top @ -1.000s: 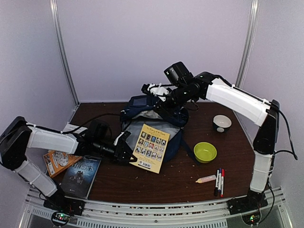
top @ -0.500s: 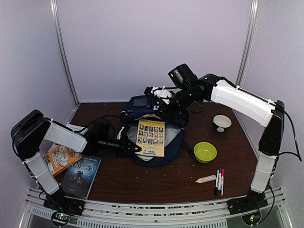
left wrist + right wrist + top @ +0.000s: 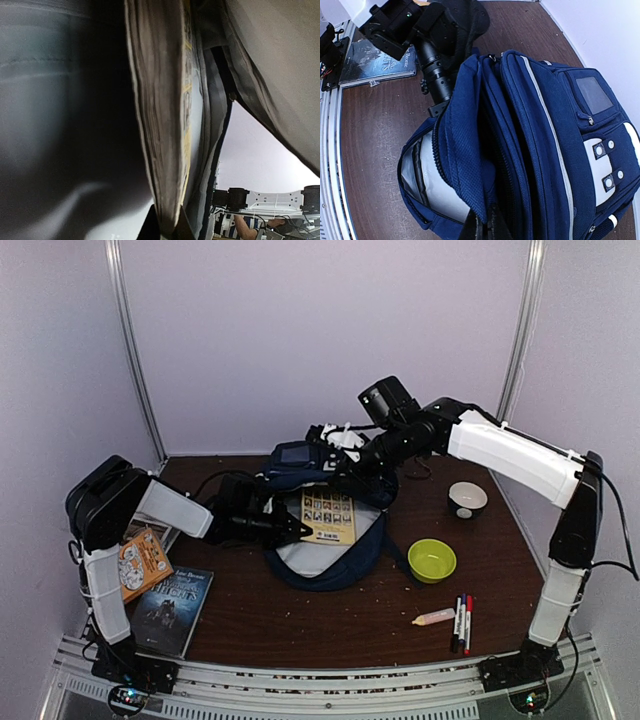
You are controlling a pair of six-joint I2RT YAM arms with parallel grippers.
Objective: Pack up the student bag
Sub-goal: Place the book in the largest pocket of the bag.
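Observation:
The student bag (image 3: 345, 562), navy-blue with a grey lining, lies open in the middle of the table. My right gripper (image 3: 347, 472) is shut on the bag's upper flap and holds the mouth open. In the right wrist view the student bag (image 3: 545, 125) fills the frame, with the right gripper (image 3: 487, 227) pinching blue mesh fabric. My left gripper (image 3: 298, 530) is shut on a yellow book (image 3: 328, 515) that sits partly inside the opening. The left wrist view shows the yellow book (image 3: 165, 125) edge-on, clamped in the left gripper (image 3: 170, 232), with grey lining on both sides.
A green bowl (image 3: 432, 560) and a white bowl (image 3: 467, 498) stand right of the bag. Markers (image 3: 461, 622) and a pale tube (image 3: 434, 617) lie at the front right. A dark book (image 3: 170, 608) and an orange book (image 3: 140, 565) lie at the front left.
My left gripper has moved right and back, carrying the yellow book from outside the bag's front rim into the opening. The right arm still holds the flap.

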